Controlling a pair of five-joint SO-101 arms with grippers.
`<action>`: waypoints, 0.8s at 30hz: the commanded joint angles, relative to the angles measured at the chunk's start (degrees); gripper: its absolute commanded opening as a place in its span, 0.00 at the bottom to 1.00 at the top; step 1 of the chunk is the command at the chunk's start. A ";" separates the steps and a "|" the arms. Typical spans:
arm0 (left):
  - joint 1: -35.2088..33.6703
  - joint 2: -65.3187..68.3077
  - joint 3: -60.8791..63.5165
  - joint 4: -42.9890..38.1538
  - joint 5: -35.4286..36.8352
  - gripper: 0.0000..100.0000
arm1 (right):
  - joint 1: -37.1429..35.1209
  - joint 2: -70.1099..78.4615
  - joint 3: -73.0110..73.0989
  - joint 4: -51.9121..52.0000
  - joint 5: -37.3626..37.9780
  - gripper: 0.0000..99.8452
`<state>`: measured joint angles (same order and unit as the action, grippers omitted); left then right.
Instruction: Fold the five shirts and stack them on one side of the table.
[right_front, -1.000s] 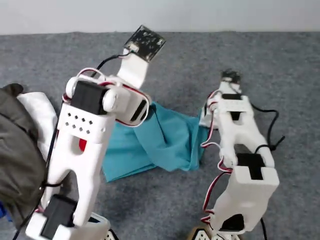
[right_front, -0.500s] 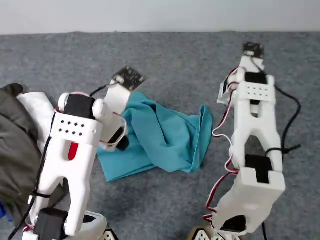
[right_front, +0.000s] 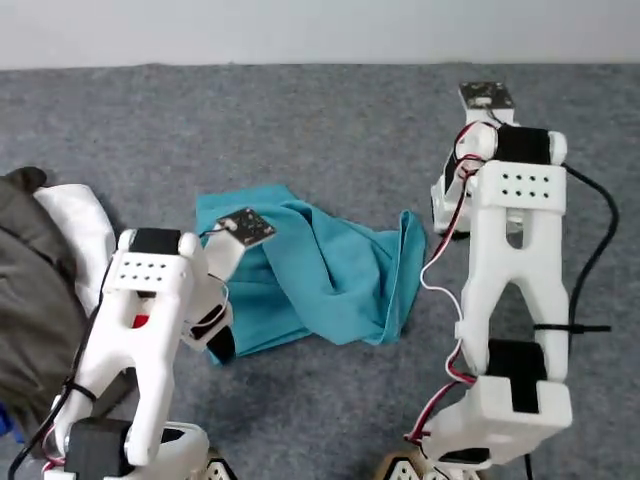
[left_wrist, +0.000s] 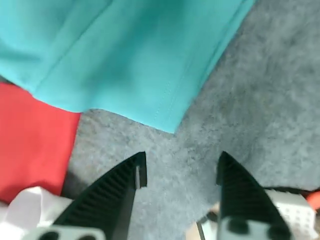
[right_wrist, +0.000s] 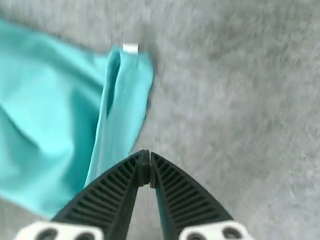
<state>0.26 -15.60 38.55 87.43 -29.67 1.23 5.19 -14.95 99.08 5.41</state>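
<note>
A teal shirt (right_front: 320, 275) lies crumpled and partly folded in the middle of the grey table. My left gripper (left_wrist: 180, 172) is open just above the table, off the shirt's near-left corner (left_wrist: 167, 125), with nothing between its fingers. The left arm (right_front: 150, 300) stands at the shirt's left side. My right gripper (right_wrist: 146, 162) is shut and empty, hovering over the shirt's right edge (right_wrist: 120, 100), near a small white tag (right_wrist: 130, 48). The right arm (right_front: 515, 230) stands to the right of the shirt.
A pile of shirts lies at the table's left edge: a dark olive one (right_front: 35, 290) over a white one (right_front: 85, 230). A red shirt (left_wrist: 30, 145) lies beside the teal corner. Bare grey table stretches across the back and far right.
The left arm has drawn back toward the near left and dropped low, uncovering the shirt's left part. The right arm has pulled away from the shirt's right edge, toward the back.
</note>
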 joint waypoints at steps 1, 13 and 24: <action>-0.18 -2.20 2.07 -5.27 -1.05 0.26 | -0.22 -5.41 -1.93 3.74 1.58 0.01; 0.26 14.33 -0.31 -14.33 1.32 0.24 | 0.13 -20.88 12.13 3.65 1.58 0.01; 5.98 26.02 -3.74 -14.33 1.67 0.08 | 0.22 -30.90 23.74 3.65 1.58 0.01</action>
<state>4.31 8.48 35.38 73.98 -28.44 1.23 -22.24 8.09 100.40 6.46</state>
